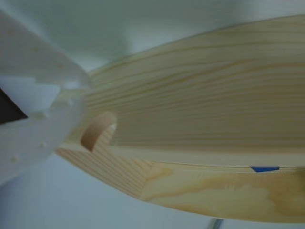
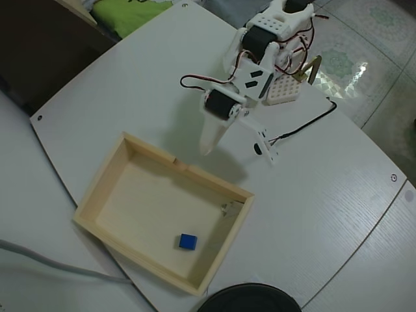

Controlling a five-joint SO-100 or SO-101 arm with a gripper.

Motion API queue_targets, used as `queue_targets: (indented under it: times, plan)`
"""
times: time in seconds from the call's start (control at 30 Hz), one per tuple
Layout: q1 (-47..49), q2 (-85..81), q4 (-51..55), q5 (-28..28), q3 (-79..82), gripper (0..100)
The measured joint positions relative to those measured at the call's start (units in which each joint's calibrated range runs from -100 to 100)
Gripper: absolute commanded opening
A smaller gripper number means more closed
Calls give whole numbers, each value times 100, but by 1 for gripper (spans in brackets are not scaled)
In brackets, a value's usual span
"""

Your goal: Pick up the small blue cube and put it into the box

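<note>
Cube inside box, claw above tabletop beyond the box's far wall.

In the overhead view the small blue cube (image 2: 188,242) is seen lying on the flat bottom of the box (image 2: 104,175), toward the lower right of the box, apart from the walls. The claw (image 2: 211,143) is held over the white tabletop (image 2: 130,84) just above the box's upper wall, empty; whether its fingers are parted or closed cannot be told. In the wrist view the box (image 1: 200,90) fills the frame, a finger notch is seen in its wall, and a sliver of the small blue cube (image 1: 264,169) shows at lower right. A white perforated block (image 2: 283,91) lies beside the arm's base.
</note>
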State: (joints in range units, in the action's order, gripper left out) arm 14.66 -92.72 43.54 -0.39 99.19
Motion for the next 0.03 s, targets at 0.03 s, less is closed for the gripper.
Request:
queue_targets:
  times: [0.03]
  plan:
    - [0, 0, 0, 0, 0, 1]
